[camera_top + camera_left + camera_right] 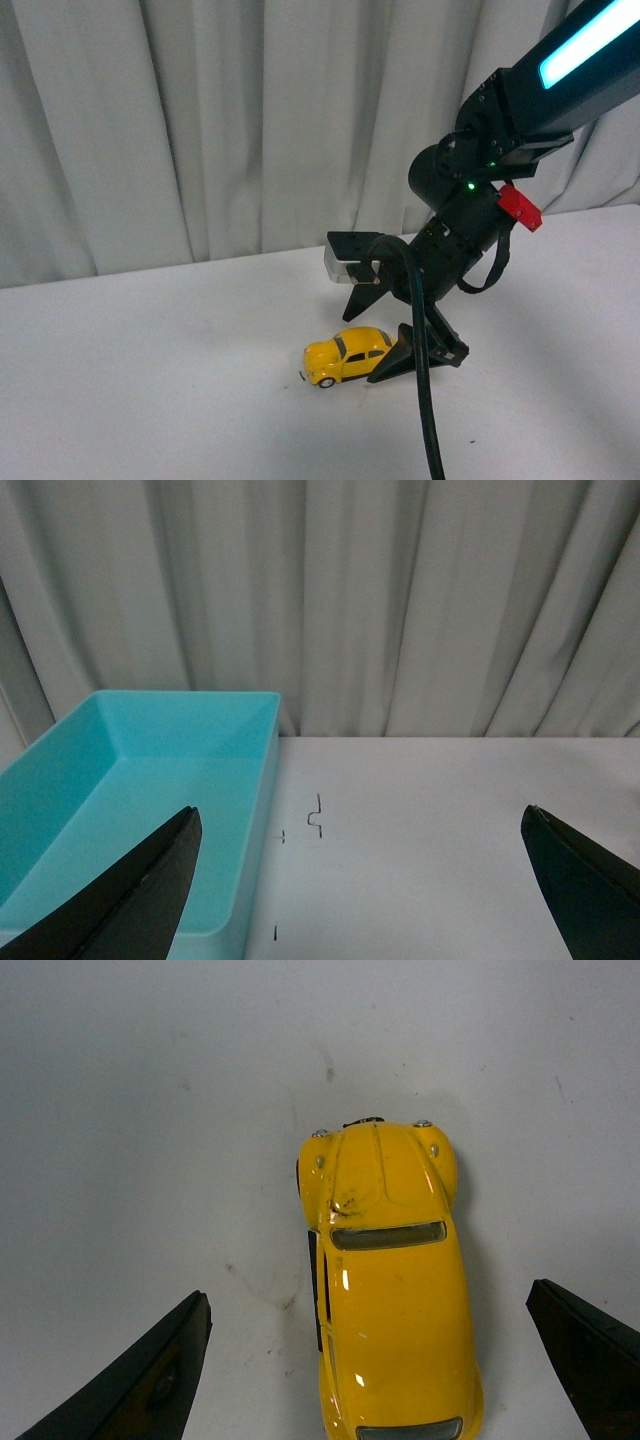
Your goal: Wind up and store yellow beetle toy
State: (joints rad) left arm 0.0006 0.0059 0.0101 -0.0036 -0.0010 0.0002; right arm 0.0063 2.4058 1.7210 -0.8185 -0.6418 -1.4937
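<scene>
Status: right gripper [365, 338] has its jaws wide with nothing in them, straddling the yellow beetle toy [395, 1300]. The toy is upright on its wheels on the white table [150, 380], roughly mid-table in the front view, nose toward the robot's left.

Right wrist cam: the car's long axis runs along the gap, so closing puts the fingers [150, 1390] on the two flanks. Alignment is good. The car sits slightly off the midline, nearer one finger than the other.

My read is that the step in hand is the grasp, before wind-up. To do it well:
- Centre over the roof first, or the near finger lands first and yaws the car.
- In the front view one finger shows beyond the car and the other on the near side by the tail. I can't tell if the near one touches the table, so confirm height before closing.
- Grip the doors below the windows and clear of the wheels, which must roll for the pull-back.
- The shell is glossy and rounded and will likely squirt upward. Close slowly and low.
- Load it downward while dragging backward so the wheels bite rather than skid.
- The black cable [428, 430] hangs just beside the tail and is a snag risk.

Other side: left gripper [362, 815] is also spread wide with nothing in it, over the table beside the teal bin [130, 820], presumably the store. Neither shows in the front view, so placing the toy there likely needs a long carry or a handover.
</scene>
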